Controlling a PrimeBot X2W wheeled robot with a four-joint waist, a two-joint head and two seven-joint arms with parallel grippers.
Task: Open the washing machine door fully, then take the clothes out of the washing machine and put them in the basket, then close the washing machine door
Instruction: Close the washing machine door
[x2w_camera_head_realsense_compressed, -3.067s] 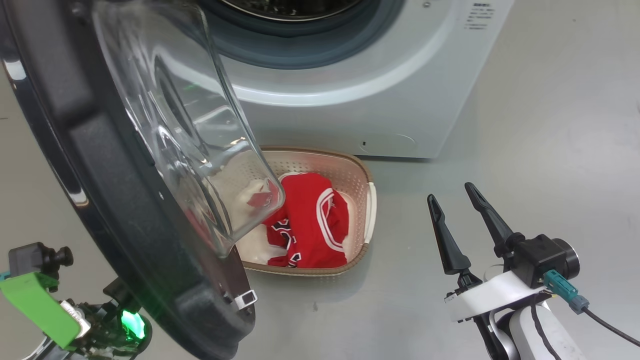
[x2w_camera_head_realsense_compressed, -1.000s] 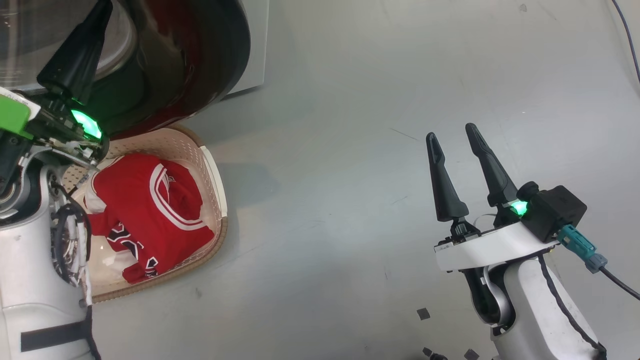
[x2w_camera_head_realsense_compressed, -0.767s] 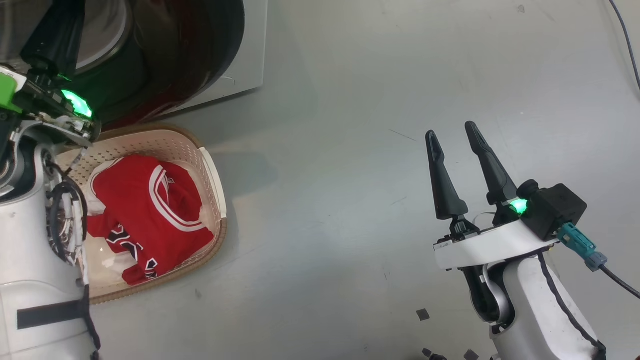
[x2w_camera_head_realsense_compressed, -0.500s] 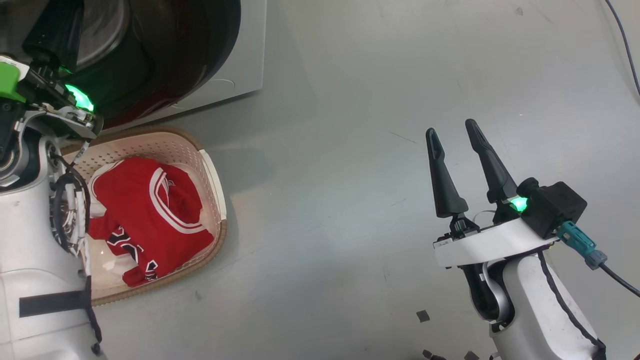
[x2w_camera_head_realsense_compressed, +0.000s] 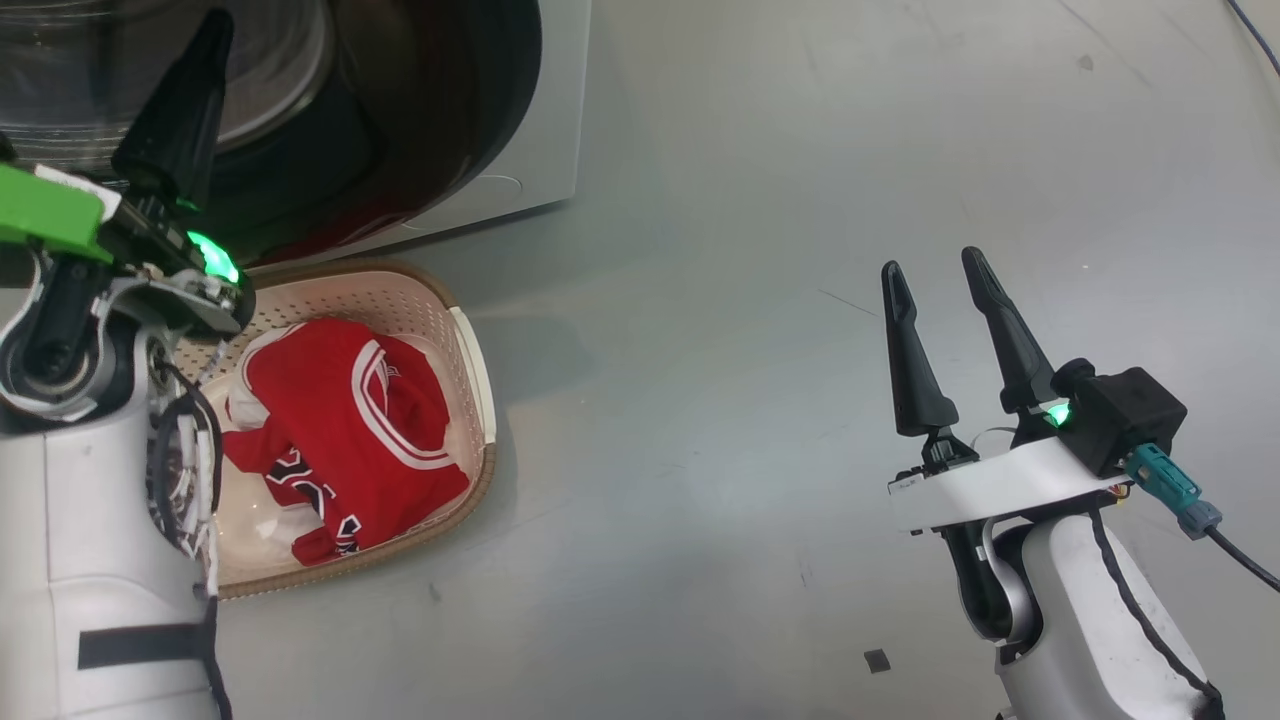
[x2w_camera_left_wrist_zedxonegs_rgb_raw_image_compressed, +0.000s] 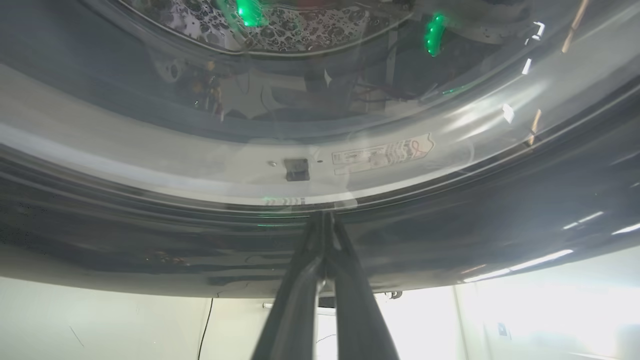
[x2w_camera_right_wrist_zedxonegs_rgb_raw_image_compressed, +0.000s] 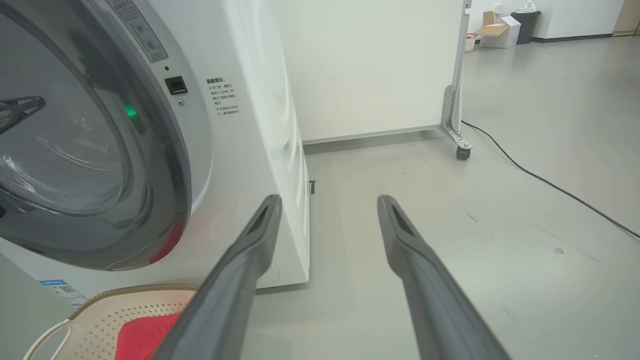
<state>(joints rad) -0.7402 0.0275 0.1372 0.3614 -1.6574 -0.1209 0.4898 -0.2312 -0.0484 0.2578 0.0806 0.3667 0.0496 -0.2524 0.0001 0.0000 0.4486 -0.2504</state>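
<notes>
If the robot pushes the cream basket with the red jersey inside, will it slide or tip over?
The basket probably slides rather than tips: it looks low and wide on the smooth grey floor. It is likely light: perforated plastic walls, with one crumpled red jersey inside. The soft jersey would hardly shift.

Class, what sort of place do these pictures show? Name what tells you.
Probably a lab or test hall with a mock laundry corner, not a home: a washing machine stands on a bare grey floor, a basket of clothes before it, a wheeled partition beyond.
</notes>
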